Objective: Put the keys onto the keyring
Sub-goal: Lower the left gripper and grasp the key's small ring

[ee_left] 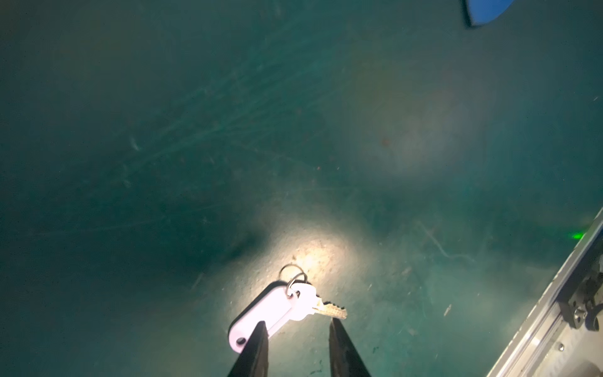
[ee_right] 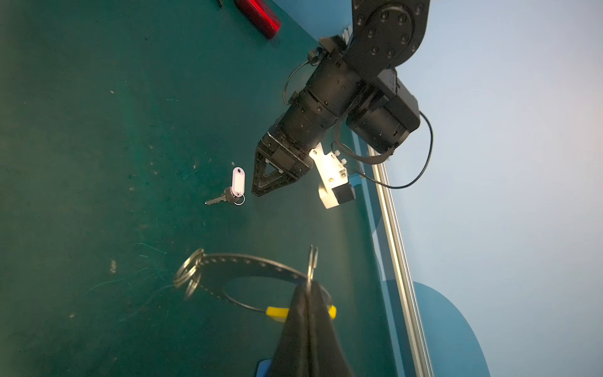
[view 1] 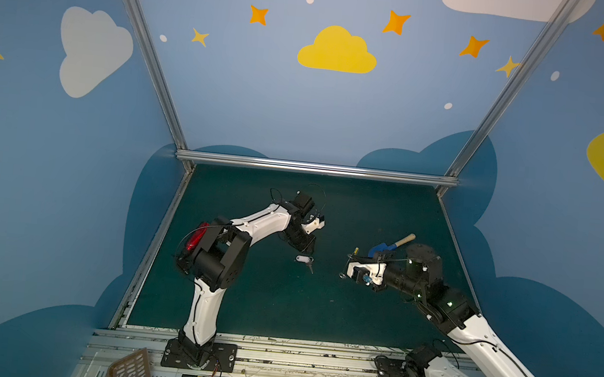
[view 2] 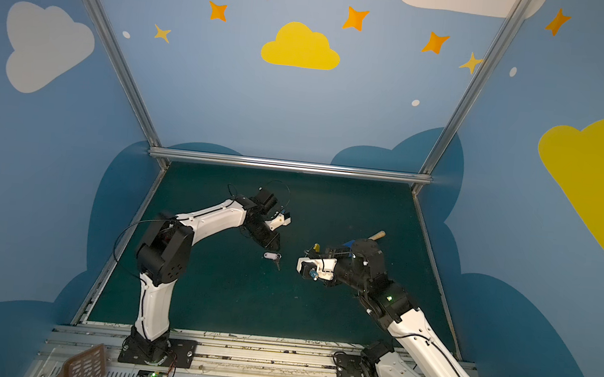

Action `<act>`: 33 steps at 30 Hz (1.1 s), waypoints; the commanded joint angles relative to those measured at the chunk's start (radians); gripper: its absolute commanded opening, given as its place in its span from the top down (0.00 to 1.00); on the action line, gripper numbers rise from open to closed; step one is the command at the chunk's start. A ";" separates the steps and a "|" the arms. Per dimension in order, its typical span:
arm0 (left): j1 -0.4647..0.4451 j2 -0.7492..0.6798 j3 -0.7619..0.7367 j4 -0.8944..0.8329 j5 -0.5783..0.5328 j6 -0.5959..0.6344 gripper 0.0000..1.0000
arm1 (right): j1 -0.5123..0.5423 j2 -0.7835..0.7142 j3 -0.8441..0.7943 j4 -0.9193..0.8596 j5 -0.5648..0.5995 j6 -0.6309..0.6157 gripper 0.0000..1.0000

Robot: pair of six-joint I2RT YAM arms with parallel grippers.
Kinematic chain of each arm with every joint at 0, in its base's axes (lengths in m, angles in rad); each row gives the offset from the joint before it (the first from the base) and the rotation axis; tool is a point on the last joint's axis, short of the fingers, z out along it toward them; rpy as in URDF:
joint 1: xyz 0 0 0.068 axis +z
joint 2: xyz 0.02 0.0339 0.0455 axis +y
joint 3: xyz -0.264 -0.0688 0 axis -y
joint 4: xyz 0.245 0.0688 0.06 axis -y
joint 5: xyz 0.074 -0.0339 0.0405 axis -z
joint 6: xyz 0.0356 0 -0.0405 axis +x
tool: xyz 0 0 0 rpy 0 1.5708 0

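The keys (view 1: 304, 260) (view 2: 272, 257), a white oblong tag joined to a small silver key, lie flat on the green mat near its middle. My left gripper (ee_left: 297, 326) hangs just over them, open. One of its fingers (ee_left: 259, 339) overlaps the tag's end (ee_left: 270, 310), and the other stands by the key's blade. The right wrist view shows the keys (ee_right: 237, 184) beside that gripper's tip. My right gripper (ee_right: 310, 289) is shut on the keyring (ee_right: 248, 261), a grey holed hoop with a yellow piece (ee_right: 276, 311) and small silver loops (ee_right: 187, 272), held off the mat.
A blue toy shovel (view 1: 385, 247) with a wooden handle lies behind the right arm; its blade (ee_left: 486, 11) shows in the left wrist view. A brown slotted object (view 1: 130, 371) sits on the front rail at left. Aluminium rails (view 1: 313, 168) edge the mat.
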 commanded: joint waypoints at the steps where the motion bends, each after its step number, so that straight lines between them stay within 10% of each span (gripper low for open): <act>1: 0.008 0.036 0.032 -0.063 0.035 0.041 0.65 | -0.005 -0.020 -0.005 -0.026 -0.025 0.029 1.00; 33: -0.011 0.190 0.138 -0.119 0.083 0.171 0.64 | -0.027 0.007 0.003 -0.047 -0.066 0.039 1.00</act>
